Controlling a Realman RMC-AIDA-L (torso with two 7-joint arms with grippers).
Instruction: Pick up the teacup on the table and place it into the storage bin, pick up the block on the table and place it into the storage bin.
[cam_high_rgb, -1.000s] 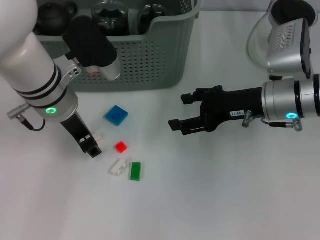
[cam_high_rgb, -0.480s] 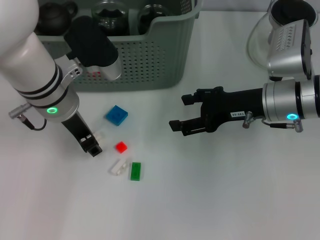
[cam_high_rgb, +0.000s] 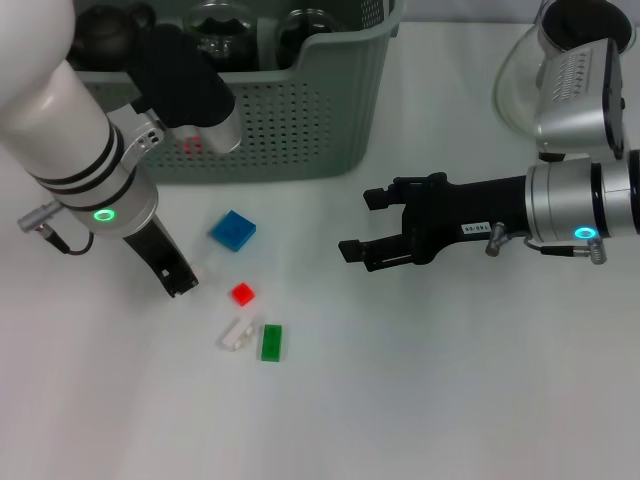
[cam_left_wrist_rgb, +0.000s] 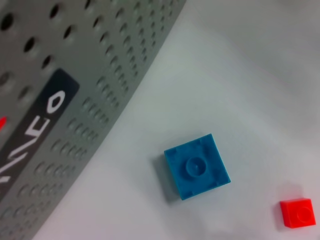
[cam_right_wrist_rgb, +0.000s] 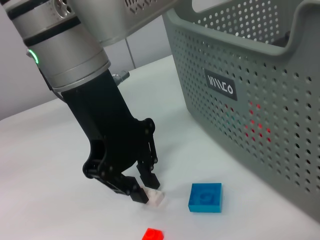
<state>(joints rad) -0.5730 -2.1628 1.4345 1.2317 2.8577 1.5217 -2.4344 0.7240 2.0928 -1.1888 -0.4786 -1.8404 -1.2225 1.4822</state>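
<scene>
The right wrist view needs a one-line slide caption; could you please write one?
Left tool closes on a white block beside the blue block, near the bin.

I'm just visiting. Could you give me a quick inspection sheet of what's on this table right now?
Surface: white table.
Job's things: grey-green perforated plastic storage bin, dark and glass pots inside; small white block at the left claw; no teacup seen on the table.
Clutter: blue square block, small red block, green block and clear block, loose in front of the bin.
Grippers: left claw closing on the white block; right claw open, apart from the blocks.
Cables: dark cable at the left arm.
Surroundings: glass vessel, far right.
</scene>
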